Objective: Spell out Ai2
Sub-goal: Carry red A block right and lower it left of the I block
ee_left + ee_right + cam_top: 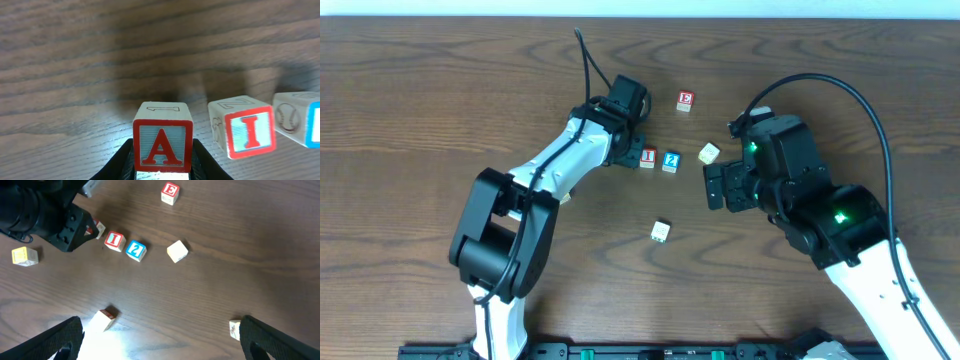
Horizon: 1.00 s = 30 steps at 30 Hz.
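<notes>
My left gripper (628,152) is shut on a block with a red letter A (162,145), held upright and low over the table, just left of the red I block (247,131). The blue 2 block (302,119) stands right of the I. In the overhead view the I block (648,157) and the 2 block (670,161) sit side by side; the A is hidden under the gripper. The right wrist view shows the I block (114,240), the 2 block (136,250) and a corner of the A (98,229). My right gripper (720,186) is open and empty, to the right of the row.
A red E block (685,101) lies behind the row. A cream block (709,153) lies right of the 2. Another block (661,231) lies nearer the front. The right wrist view also shows a yellow block (24,256) and a small block (234,329) by the right finger.
</notes>
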Each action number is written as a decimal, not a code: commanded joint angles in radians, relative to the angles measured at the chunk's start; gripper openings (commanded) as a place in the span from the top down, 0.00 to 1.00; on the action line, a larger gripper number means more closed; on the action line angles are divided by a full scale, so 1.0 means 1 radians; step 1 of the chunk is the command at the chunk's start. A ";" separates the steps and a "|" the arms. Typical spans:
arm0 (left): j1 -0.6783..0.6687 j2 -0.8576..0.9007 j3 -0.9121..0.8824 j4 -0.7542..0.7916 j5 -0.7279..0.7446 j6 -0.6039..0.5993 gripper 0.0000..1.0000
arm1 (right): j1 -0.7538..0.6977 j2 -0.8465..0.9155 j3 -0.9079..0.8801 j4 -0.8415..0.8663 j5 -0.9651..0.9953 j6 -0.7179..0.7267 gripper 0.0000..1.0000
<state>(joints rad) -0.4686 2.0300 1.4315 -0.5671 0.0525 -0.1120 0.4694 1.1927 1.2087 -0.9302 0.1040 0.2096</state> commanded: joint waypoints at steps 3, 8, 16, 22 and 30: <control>0.002 0.010 0.017 -0.002 -0.010 -0.024 0.94 | -0.014 0.022 0.000 0.002 0.004 -0.016 0.01; 0.002 0.010 0.009 -0.013 -0.007 -0.032 0.94 | -0.014 0.027 0.000 0.018 0.003 -0.016 0.01; -0.002 0.010 0.006 -0.034 0.000 -0.087 0.94 | -0.014 0.027 0.000 0.029 -0.002 -0.008 0.01; -0.020 0.010 0.006 -0.039 -0.029 -0.157 0.94 | -0.014 0.027 0.000 0.033 -0.004 0.000 0.01; -0.037 0.010 0.005 -0.052 -0.087 -0.166 0.94 | -0.014 0.027 0.000 0.033 -0.004 0.014 0.01</control>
<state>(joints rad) -0.5053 2.0319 1.4311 -0.6136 0.0105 -0.2604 0.4694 1.2171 1.2087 -0.8997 0.1040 0.2085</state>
